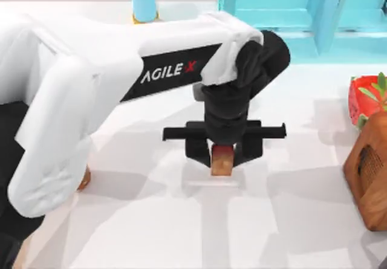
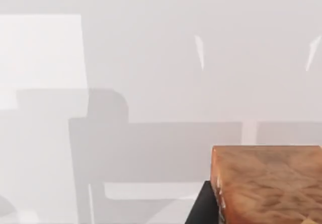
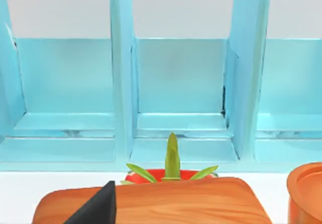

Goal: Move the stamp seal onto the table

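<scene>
The stamp seal (image 1: 222, 160), a small tan wooden block with a dark red top end, stands upright at the middle of the white table (image 1: 290, 220). My left gripper (image 1: 222, 153) reaches down over it, one black finger on each side, shut on it. In the left wrist view the stamp seal (image 2: 269, 183) shows as a wooden face beside one black finger (image 2: 201, 206), close above the table (image 2: 151, 73). I cannot tell whether its base touches the surface. One dark fingertip (image 3: 98, 206) of my right gripper shows in the right wrist view.
A large brown wooden block (image 1: 369, 172) stands at the right edge, with a red strawberry-like thing (image 1: 366, 97) behind it. A teal rack (image 1: 290, 9) lines the back right. A blue bottle with a yellow top (image 1: 144, 0) is at the back. An orange pot (image 3: 307, 194) sits near the block.
</scene>
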Available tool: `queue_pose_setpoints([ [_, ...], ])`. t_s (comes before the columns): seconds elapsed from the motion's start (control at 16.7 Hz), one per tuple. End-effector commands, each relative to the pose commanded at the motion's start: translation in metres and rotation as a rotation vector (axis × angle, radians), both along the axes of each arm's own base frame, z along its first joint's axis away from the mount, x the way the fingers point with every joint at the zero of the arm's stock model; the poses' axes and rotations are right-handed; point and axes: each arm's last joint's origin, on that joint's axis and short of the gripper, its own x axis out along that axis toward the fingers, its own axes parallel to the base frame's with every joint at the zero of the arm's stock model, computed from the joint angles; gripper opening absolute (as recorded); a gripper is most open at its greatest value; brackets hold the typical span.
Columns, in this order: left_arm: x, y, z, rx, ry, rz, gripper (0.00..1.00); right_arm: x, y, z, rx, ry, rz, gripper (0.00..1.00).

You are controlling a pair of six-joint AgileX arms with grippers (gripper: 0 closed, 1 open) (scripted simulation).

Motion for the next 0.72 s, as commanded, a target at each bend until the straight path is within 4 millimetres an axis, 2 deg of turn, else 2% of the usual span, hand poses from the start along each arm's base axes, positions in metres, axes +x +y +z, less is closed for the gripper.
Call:
queue_pose_setpoints([
  [0.12,-0.0011,-0.0001,-0.0098,0.005,0.004,-0.002,0.00,0.0000,0.0000,0.0000,0.000,0.000,0.000,1.00],
  [0.36,-0.0012,-0.0002,-0.0105,0.005,0.004,-0.002,0.00,0.0000,0.0000,0.0000,0.000,0.000,0.000,1.00],
  [0.72,-0.0012,-0.0002,-0.0105,0.005,0.004,-0.002,0.45,0.0000,0.0000,0.0000,0.000,0.000,0.000,1.00],
])
